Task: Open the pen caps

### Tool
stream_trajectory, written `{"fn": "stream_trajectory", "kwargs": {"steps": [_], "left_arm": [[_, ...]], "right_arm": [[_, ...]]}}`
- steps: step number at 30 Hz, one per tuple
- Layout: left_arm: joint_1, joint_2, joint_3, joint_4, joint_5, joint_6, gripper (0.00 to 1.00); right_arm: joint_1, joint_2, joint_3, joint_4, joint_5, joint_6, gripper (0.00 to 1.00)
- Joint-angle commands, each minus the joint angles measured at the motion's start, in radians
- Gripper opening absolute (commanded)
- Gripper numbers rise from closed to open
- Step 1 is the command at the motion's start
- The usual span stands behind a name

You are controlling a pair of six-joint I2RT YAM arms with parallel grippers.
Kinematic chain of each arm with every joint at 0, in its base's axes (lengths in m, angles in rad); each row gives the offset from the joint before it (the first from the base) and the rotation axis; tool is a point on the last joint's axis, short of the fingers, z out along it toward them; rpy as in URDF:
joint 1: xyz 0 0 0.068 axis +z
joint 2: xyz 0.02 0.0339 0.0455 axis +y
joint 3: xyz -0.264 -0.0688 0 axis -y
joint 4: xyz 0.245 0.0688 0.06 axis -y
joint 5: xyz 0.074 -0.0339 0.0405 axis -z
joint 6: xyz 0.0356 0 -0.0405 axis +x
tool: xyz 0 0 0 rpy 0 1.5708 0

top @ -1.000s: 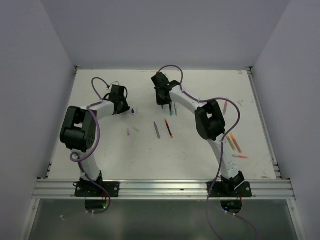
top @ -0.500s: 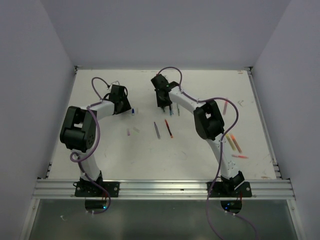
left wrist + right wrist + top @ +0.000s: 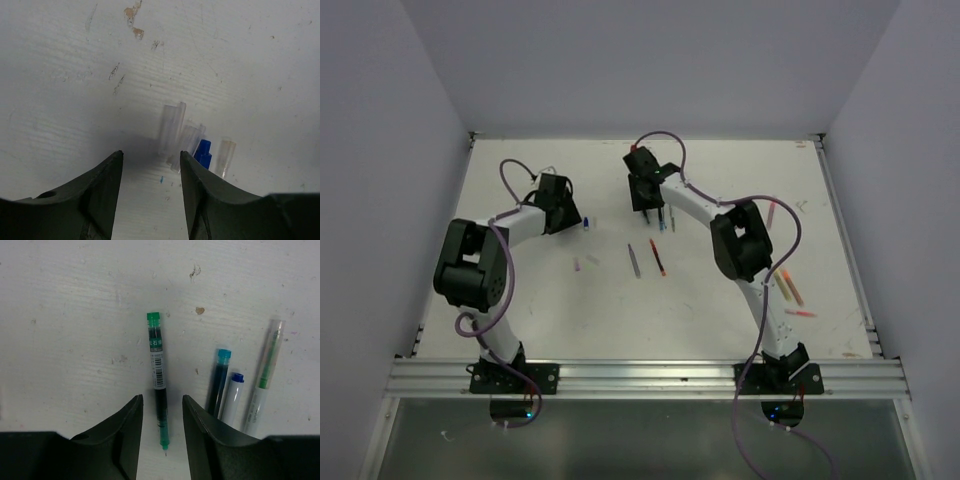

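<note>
Left tool (image 3: 151, 158) and right tool (image 3: 161, 399) both part-open, holding nothing. Green pen (image 3: 157, 365) (likely light, stiff, slick): best gripped mid-barrel. Pen caps (image 3: 172, 130) tiny, probably easily flicked away.

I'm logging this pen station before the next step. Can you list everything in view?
clear plastic pen caps: at least three, see-through, clustered left of centre.
blue plastic pen cap: one, among them.
green-ink pen: one, tip bared, far centre.
thin pens: three, teal, blue, green, beside it.
purple-grey pen, red pen: one each, mid-table.
coloured pens: several, orange, red, pink, right side.
white table: one.
left pincer: black, open, near the caps.
right pincer: black, open, astride the green-ink pen.
</note>
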Motion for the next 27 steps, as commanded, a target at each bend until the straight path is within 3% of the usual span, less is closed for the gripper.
{"fn": "stream_trajectory", "kwargs": {"steps": [1, 7, 14, 18, 27], "left_arm": [[0.012, -0.098, -0.038, 0.002, 0.005, -0.026, 0.53], [-0.006, -0.276, -0.109, 0.025, 0.029, -0.045, 0.56], [-0.098, -0.425, -0.159, 0.043, 0.052, -0.028, 0.56], [-0.176, -0.461, -0.208, 0.099, 0.084, -0.025, 0.57], [-0.206, -0.465, -0.245, 0.169, 0.154, -0.022, 0.58]], "right_arm": [[-0.001, -0.156, -0.032, 0.065, 0.006, -0.031, 0.41], [-0.053, -0.273, -0.101, 0.043, 0.054, -0.031, 0.46], [-0.290, -0.428, -0.296, 0.036, 0.040, -0.025, 0.46], [-0.395, -0.480, -0.395, 0.037, 0.060, -0.042, 0.46], [-0.574, -0.489, -0.501, 0.057, 0.059, -0.023, 0.46]]}}
